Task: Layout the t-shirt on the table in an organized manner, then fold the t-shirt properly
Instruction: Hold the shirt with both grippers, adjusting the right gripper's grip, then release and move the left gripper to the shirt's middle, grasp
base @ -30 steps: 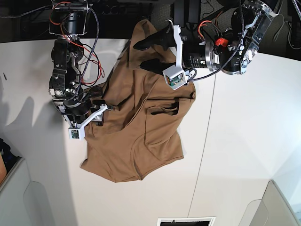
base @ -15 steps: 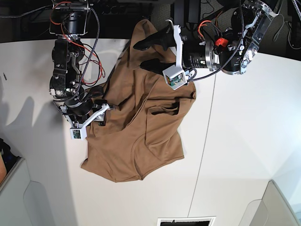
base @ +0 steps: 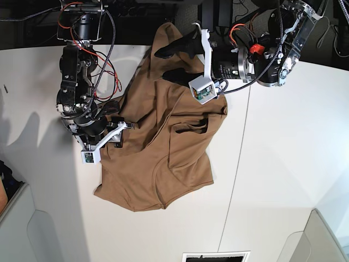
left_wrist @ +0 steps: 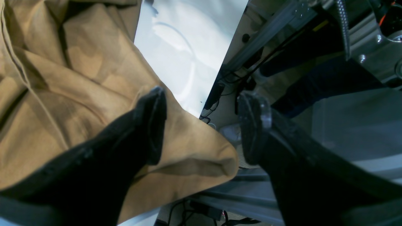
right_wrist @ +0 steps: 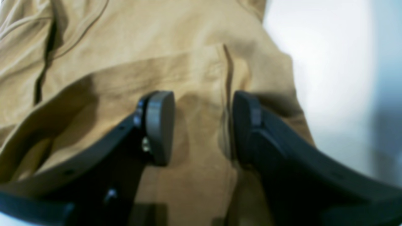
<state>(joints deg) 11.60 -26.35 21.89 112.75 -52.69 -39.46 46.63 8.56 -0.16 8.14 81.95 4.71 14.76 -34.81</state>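
The tan-brown t-shirt lies crumpled on the white table, with one end draped over the far edge. My left gripper is open at that far end. In the left wrist view one finger rests over the cloth, the other hangs past the table edge, and a shirt corner lies between them. My right gripper is open at the shirt's left edge. In the right wrist view its jaws straddle a seamed fold of cloth without closing on it.
A thin dark seam crosses the table right of the shirt. Grey bins stand at the near left and near right corners. A dark slot sits at the front edge. Cables and frames lie beyond the far edge.
My right gripper has barely moved over the shirt's left edge. The left arm and the shirt have not visibly moved.
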